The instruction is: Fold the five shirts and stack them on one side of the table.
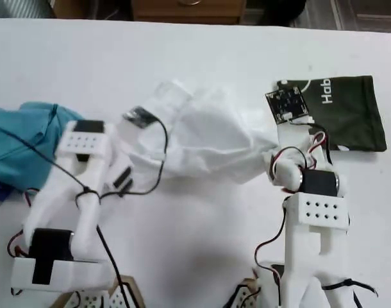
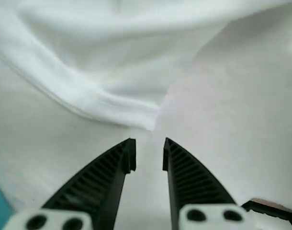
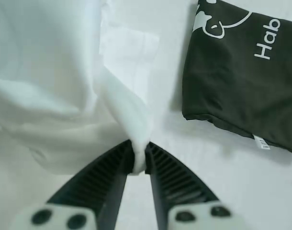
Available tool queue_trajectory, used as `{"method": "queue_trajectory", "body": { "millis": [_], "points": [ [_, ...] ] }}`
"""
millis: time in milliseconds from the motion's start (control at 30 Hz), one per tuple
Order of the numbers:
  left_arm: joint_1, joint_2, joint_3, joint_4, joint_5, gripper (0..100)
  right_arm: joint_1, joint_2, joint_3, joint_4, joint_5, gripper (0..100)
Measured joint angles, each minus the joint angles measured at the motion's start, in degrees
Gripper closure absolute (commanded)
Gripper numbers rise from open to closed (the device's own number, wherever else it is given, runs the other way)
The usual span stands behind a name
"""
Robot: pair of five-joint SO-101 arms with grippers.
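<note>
Fingers of the right gripper (image 3: 139, 157) are clamped on a thin pinch of the white shirt (image 1: 208, 138), crumpled just beside the folded dark shirt (image 1: 352, 115), while the left gripper (image 2: 148, 153) hangs parted and empty near the white hem. That's risky: the narrow pinch could slip, or a lone pull could drag cloth over the dark shirt. White on a white tabletop (image 1: 202, 224) blurs the shirt's outline, and the teal shirt (image 1: 19, 144), well apart from the dark shirt, is cut off.

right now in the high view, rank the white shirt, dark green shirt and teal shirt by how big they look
1. white shirt, spread out, clearly largest
2. dark green shirt and teal shirt: look alike; the teal one runs off the edge, so unranked
</note>
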Motion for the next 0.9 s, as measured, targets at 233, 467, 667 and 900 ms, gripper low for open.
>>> {"method": "queue_trajectory", "body": {
  "millis": [233,467,667,900],
  "points": [
    [4.13,0.00,3.69,-8.00,2.73,88,0.00,0.00,0.00,0.00,0.00,97.9],
    [2.11,0.00,3.78,-11.08,2.73,86,0.00,0.00,0.00,0.00,0.00,97.9],
    [1.58,0.00,5.36,-11.16,1.05,86,0.00,0.00,0.00,0.00,0.00,97.9],
    [1.32,0.00,10.55,-14.86,1.05,86,0.00,0.00,0.00,0.00,0.00,97.9]
  ]
}}
